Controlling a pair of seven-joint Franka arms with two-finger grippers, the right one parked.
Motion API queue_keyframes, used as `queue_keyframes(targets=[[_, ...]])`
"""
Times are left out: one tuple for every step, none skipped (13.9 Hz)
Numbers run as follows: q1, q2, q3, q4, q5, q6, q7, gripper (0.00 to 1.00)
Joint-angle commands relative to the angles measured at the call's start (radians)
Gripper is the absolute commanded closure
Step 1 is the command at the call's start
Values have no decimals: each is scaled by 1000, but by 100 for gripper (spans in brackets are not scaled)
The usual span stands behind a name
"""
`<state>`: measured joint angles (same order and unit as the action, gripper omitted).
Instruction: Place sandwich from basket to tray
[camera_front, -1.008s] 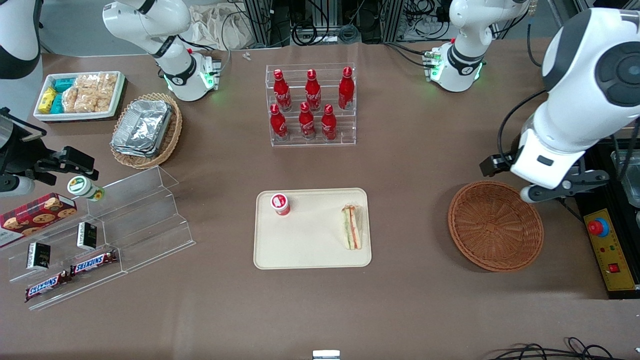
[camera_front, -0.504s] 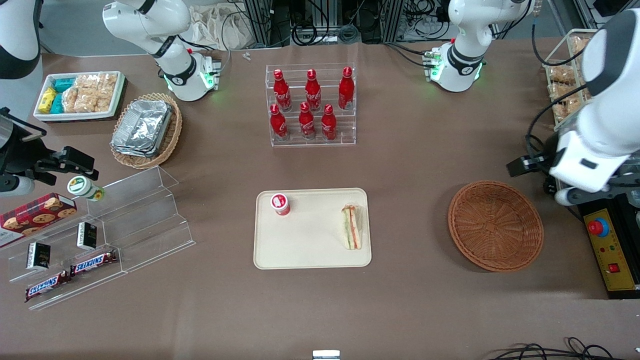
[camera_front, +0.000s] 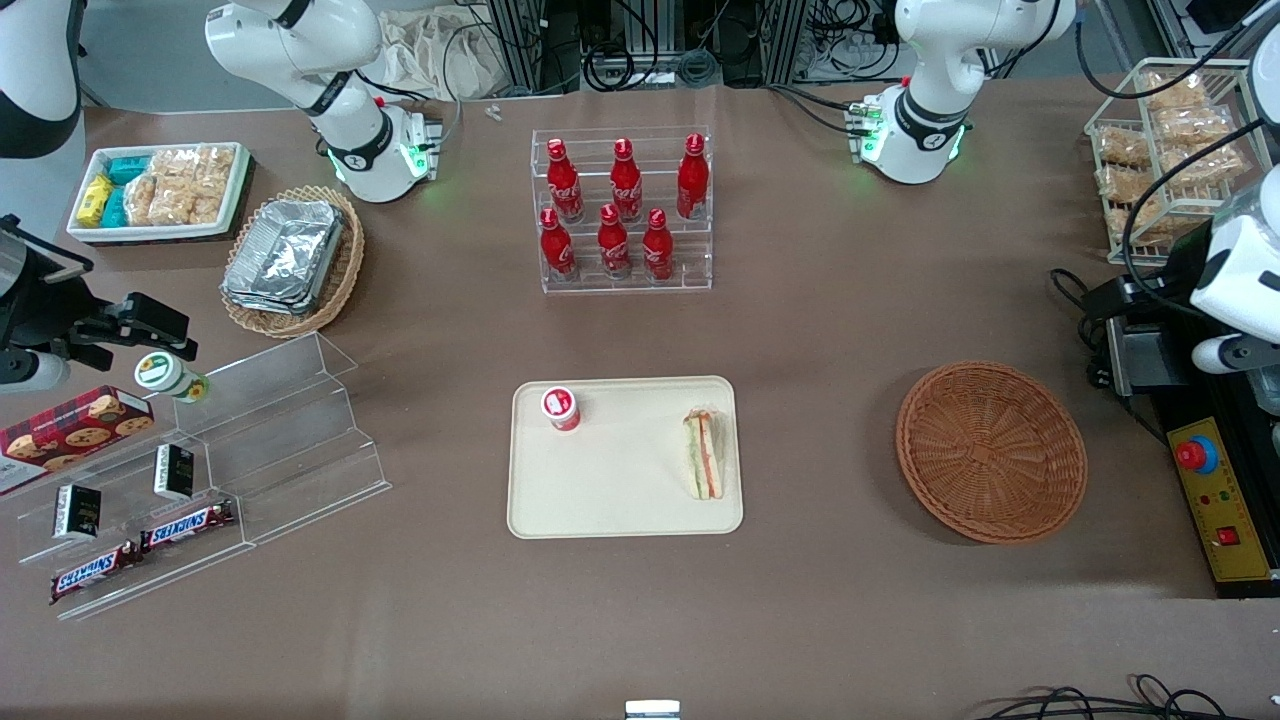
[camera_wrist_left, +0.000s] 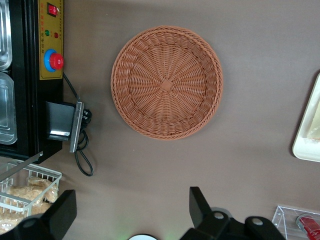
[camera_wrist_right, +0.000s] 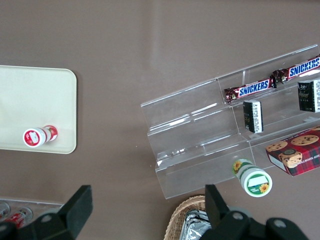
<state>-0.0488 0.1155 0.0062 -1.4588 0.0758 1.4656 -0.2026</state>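
Now the sandwich (camera_front: 704, 454) lies on the tray (camera_front: 620, 500), close to the tray edge that faces the basket (camera_front: 990, 450). It is a narrow wedge of pale bread with green and orange-red layers, and its long side runs along that short edge. A small red cup with a white lid (camera_front: 561, 408) stands at the tray corner toward the parked arm's end, well apart from the sandwich.

The basket is round, reddish-brown wicker, and nothing is in it. It sits on the worktop (camera_front: 820, 330) toward the working arm's end, apart from the tray.

The front view shows the whole sandwich, while the left wrist view shows only a strip of the tray (camera_wrist_left: 307, 135) and no clear filling. The wrist view shows the basket (camera_wrist_left: 166, 81) from straight above, with its woven centre.

The hand (camera_wrist_left: 131, 214) hangs high over the worktop near the working arm's edge, just beside the basket. Its two dark fingers (camera_wrist_left: 200, 206) stand wide apart and hold nothing.
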Motion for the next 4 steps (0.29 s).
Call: queue_keyframes(targets=[[71, -19, -47, -23, -42, 27, 29, 0], [81, -14, -57, -17, -42, 27, 29, 0], [81, -8, -58, -15, -42, 27, 29, 0], [81, -5, -57, -15, -45, 27, 29, 0]])
